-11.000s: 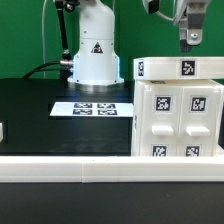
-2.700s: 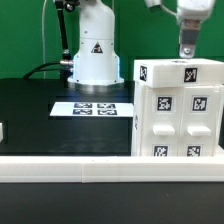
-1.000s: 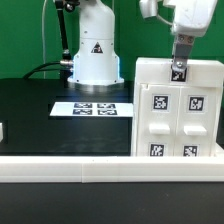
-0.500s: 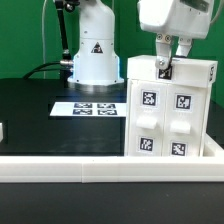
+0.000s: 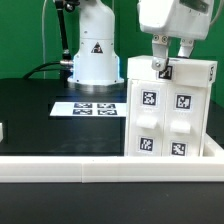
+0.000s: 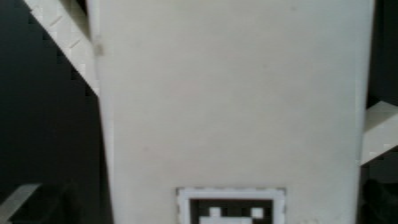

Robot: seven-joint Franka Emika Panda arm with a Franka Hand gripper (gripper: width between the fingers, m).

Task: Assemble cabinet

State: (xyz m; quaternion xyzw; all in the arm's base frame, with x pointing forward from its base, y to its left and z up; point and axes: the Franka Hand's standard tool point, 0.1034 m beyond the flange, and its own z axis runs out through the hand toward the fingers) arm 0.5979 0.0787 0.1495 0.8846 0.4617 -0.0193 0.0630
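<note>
The cabinet [image 5: 170,110], a large white box with tagged drawer-like blocks on its front face, stands on the black table at the exterior view's right, slightly turned and tilted. My gripper [image 5: 170,62] comes down from above onto its top edge, one finger on each side of the top wall, still open. In the wrist view the cabinet's white wall [image 6: 231,100] fills the middle between my fingers [image 6: 63,35], with a black-and-white tag [image 6: 237,205] on it.
The marker board [image 5: 92,108] lies flat on the table left of the cabinet. The arm's white base [image 5: 93,55] stands behind it. A long white border rail [image 5: 100,168] runs along the front edge. A small white piece [image 5: 2,130] shows at the far left.
Over the last second my gripper has come down onto the cabinet's top, and the cabinet has shifted toward the exterior view's left and turned a little. My fingers have opened wider in the last half second.
</note>
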